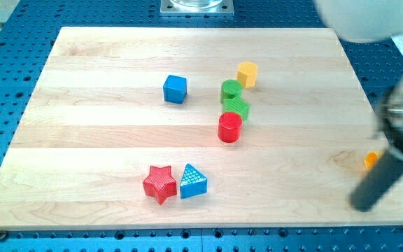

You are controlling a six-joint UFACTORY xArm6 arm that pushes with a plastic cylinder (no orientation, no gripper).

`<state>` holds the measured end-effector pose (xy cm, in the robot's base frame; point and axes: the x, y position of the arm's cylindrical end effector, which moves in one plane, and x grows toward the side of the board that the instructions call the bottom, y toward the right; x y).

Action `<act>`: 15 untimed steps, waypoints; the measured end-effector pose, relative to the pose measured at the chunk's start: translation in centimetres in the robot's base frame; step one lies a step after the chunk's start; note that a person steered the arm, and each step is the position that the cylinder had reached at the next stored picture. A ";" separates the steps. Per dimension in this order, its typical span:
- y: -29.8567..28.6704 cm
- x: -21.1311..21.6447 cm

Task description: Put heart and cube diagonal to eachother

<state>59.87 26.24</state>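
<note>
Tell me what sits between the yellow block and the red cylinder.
In the camera view, two green blocks lie between the yellow block and the red cylinder: a green cylinder and, just below it, a second green block.

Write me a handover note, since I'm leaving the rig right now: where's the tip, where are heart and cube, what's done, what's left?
My tip: blurred, near the board's right edge, far from the blue cube at upper centre.
Heart: not certain. An orange-yellow piece peeks out beside the rod; a yellow block lies to the cube's right.
Done: nothing evident.
Left: confirm the heart, then push it diagonal to the cube.
</note>
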 end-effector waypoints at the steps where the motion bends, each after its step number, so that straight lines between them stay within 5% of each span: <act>1: 8.2 -1.3; 2: 5.3 -3.6; 4: -10.6 -2.0; 5: -2.1 -0.7; 6: 3.0 -7.6; 8: -16.5 -5.4; 9: -10.3 -5.4; 11: -23.3 -0.6; 12: -30.2 -1.9; 15: -30.9 -11.1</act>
<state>48.78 -4.71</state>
